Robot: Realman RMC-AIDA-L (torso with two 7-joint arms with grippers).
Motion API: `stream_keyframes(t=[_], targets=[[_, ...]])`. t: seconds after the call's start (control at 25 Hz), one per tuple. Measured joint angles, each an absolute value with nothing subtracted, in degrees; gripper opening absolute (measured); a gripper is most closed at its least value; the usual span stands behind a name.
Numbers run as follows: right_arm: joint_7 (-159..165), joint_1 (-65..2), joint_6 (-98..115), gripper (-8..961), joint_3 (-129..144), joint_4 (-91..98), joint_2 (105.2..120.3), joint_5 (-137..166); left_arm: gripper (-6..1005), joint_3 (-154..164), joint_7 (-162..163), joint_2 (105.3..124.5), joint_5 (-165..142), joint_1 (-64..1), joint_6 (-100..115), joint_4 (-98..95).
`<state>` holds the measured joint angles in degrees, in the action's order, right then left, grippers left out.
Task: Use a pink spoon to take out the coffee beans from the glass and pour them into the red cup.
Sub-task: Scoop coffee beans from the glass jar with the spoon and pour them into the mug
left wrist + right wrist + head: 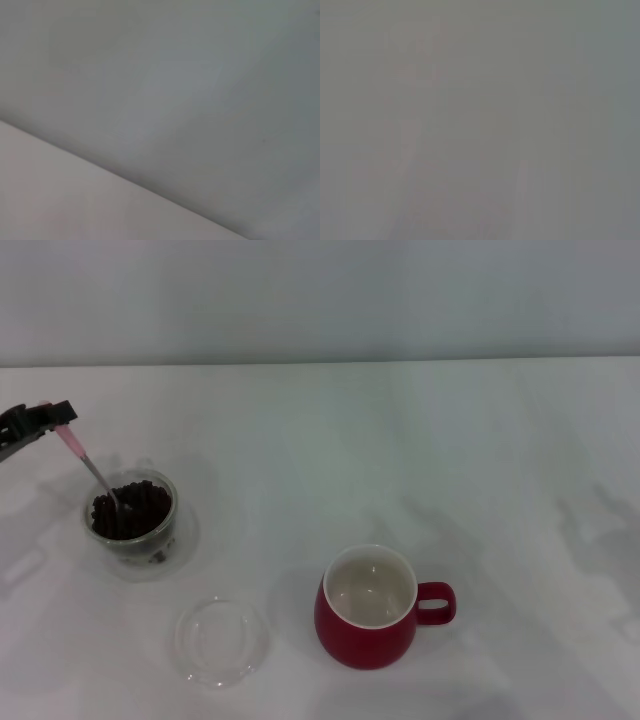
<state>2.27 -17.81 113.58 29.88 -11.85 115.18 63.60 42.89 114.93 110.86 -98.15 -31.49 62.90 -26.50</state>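
Spoon handling: light, slim, slippery

Left pincer [55, 420] grips the pink spoon [88, 465] high on its handle; the bowl sits in the coffee beans [132, 508] inside the glass [133, 520]. Beans roll loose, so you keep the bowl level toward the red cup [368, 608]. Right pincer unseen.

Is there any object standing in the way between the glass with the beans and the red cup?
Nothing visible blocks it. The glass and the red cup have bare table between them; the flat clear dish lies low, nearer the robot than that line.
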Motion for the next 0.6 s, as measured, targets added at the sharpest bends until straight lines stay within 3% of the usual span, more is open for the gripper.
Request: stream_keyframes(t=[0.6], targets=[[2.4,-17.9,112.0,528,29.9,-10.4,115.22,63.7,130,42.9,116.0,112.90,-90.6,-29.2,63.5,-22.0]])
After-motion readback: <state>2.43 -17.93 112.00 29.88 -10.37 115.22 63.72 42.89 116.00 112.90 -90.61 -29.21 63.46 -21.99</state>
